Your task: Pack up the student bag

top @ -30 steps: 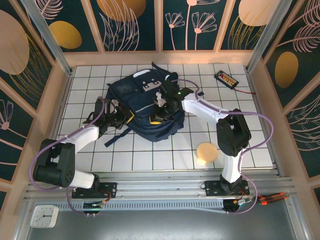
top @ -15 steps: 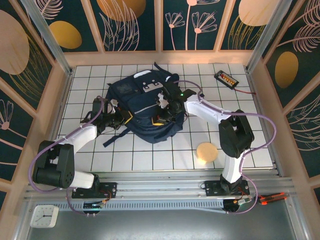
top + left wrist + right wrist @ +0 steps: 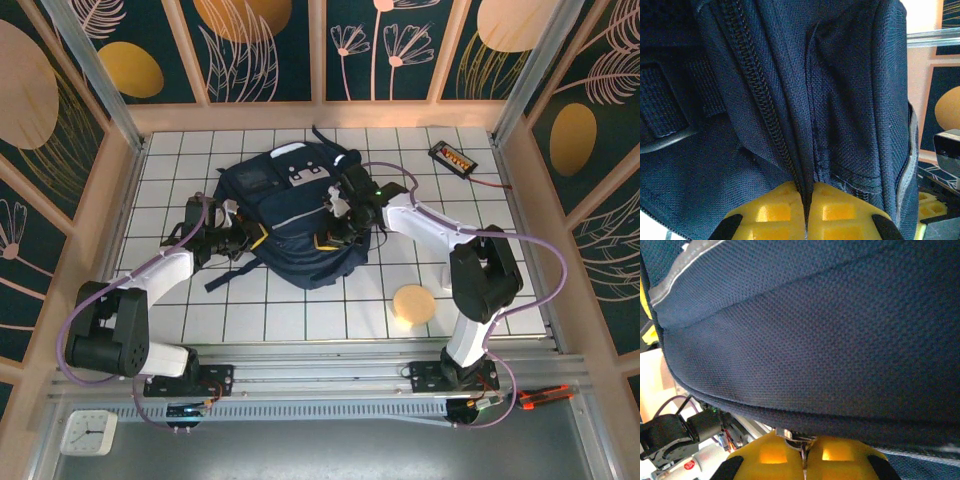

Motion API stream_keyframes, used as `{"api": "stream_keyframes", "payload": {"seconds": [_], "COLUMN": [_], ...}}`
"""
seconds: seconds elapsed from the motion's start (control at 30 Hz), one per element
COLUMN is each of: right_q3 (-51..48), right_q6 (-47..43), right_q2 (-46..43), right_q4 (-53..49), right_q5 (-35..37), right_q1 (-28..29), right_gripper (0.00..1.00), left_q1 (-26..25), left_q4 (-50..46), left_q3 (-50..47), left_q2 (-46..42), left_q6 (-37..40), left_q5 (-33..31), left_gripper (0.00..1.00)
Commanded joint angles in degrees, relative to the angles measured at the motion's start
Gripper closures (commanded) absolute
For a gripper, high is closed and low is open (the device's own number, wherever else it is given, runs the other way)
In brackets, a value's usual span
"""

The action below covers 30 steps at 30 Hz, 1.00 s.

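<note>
The student bag (image 3: 285,215) is laid flat on the white tiled table (image 3: 517,241), left of centre and in the far half. Its long axis runs from the far wall towards the arm bases, leaning slightly rightward at the near end. The end with the white-grey patches (image 3: 300,172) is pointed at the far wall, and the rounded opposite end is turned to the near edge. A black strap (image 3: 232,274) is trailed off its near left side.

The left gripper (image 3: 243,238) is clamped on the bag's left flank. In the left wrist view its yellow fingers (image 3: 772,215) are pressed together on a fold of navy fabric just beside a zip (image 3: 765,100). The right gripper (image 3: 327,238) is clenched on the bag's near right part. In the right wrist view its fingers (image 3: 840,455) are closed on a metal zip pull beneath a taut navy panel.

The bag's far end is set near the far wall. On the left, the strip of tiles between bag and side wall is taken up by the left arm. Bare tiles are left along the near edge and across the right half. There a black device (image 3: 452,157) is placed by the far right corner, and a round tan disc (image 3: 412,303) is placed near the right arm, well apart from the bag.
</note>
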Motion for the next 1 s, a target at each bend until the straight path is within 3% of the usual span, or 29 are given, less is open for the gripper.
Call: {"api": "stream_keyframes", "payload": {"seconds": [0.0,0.7,0.97], "right_q3": [-2.2,-3.4,-3.2], "right_q6": [-1.5,-6.1,-4.8], "right_q2": [-4.0,-2.8,-3.1], "right_q4": [-5.4,-7.1,-6.9], "right_q5": [2.3,1.8,2.7], "right_q1": [-3.2,-8.6,-7.0], "right_gripper": [1.00,1.00,1.00], "left_q1": [2.0,3.2,3.5], "left_q4": [-2.3,-3.4,-5.1], "left_q3": [1.2,1.9,10.7], "left_q2": [-1.2,-0.1,7.9], "left_q6": [2.4,3.8,7.4], "left_q5": [-4.9,-5.4,-5.9], "left_gripper": [1.00,1.00,1.00]}}
